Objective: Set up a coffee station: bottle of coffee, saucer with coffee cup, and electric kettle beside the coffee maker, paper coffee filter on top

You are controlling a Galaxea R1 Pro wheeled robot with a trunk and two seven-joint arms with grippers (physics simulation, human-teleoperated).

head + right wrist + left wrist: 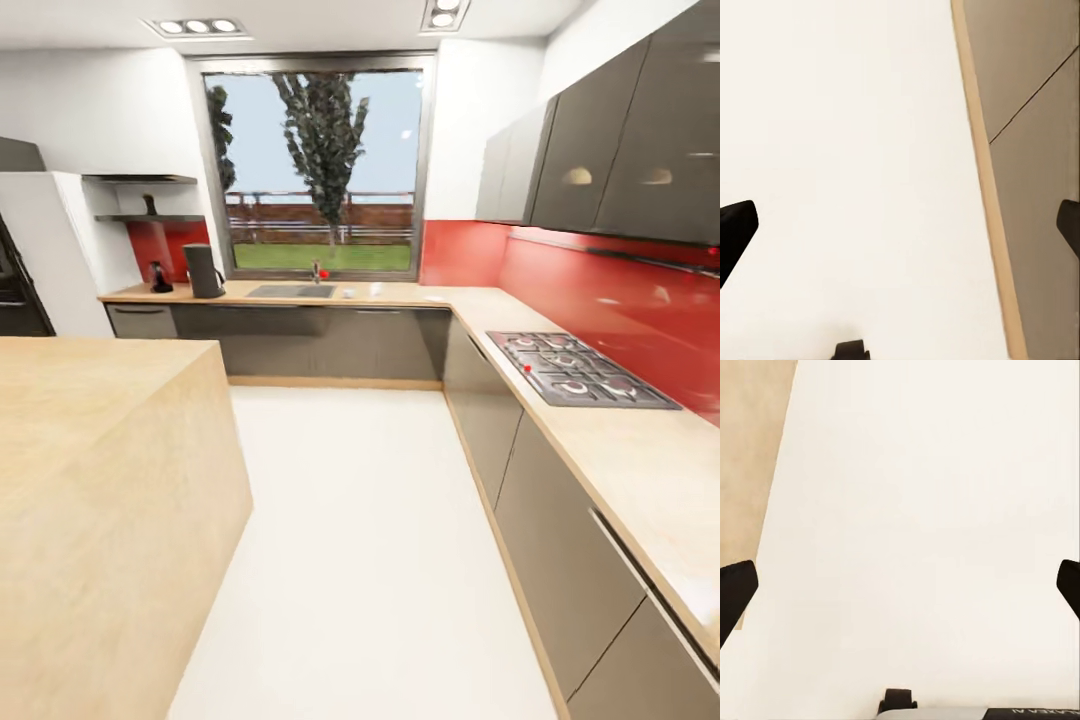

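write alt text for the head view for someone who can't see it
A kitchen seen from across a pale floor: far off, the coffee maker and electric kettle stand on the countertop left of a sink under a window. A wooden island sits near left, a gas hob on the right.

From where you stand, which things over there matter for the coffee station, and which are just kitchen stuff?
For the job:
coffee maker
electric kettle
countertop
kitchen shelf, with a small dark thing on it, too far to identify

Just kitchen:
sink
hob
island
window
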